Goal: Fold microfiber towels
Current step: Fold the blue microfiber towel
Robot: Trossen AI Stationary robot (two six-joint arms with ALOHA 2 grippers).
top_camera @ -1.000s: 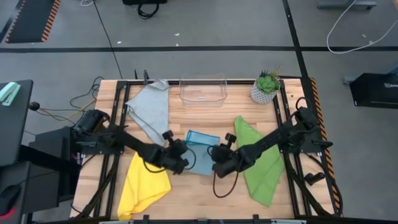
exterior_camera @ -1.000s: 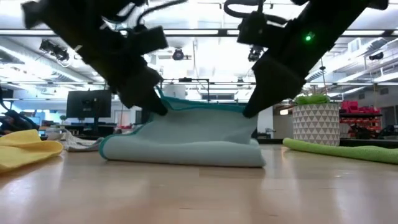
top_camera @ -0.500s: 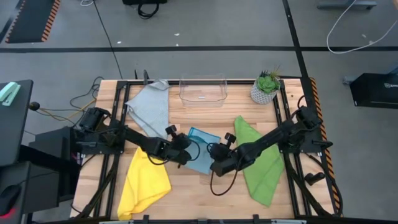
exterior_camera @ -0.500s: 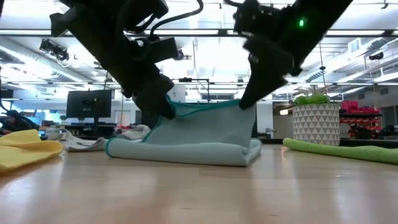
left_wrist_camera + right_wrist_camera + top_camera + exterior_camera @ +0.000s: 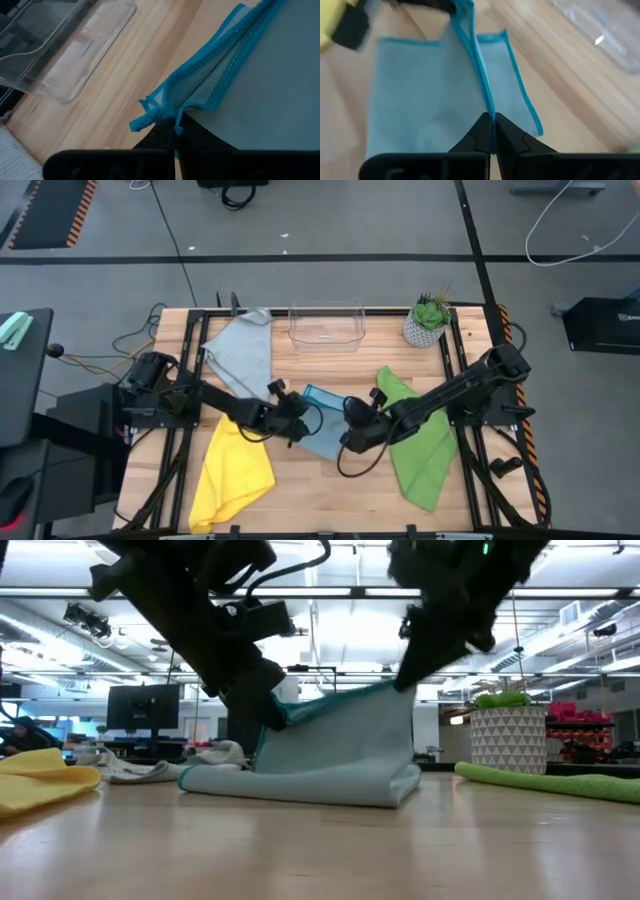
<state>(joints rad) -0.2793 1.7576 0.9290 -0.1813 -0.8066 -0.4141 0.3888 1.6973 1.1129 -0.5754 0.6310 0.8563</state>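
Readable text: none | labels, brands, numbers, signs: none legible on the table, the cloths, the arms or the room behind

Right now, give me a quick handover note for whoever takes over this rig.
Left gripper and right gripper: both shut on the light blue towel, holding one edge up mid-fold at table centre.
Grey towel: spread out, far left.
Yellow towel: crumpled, near left.
Green towel: loosely laid, right.
Done: no towel fully folded.
Left: finish the blue fold, then fold the other three.
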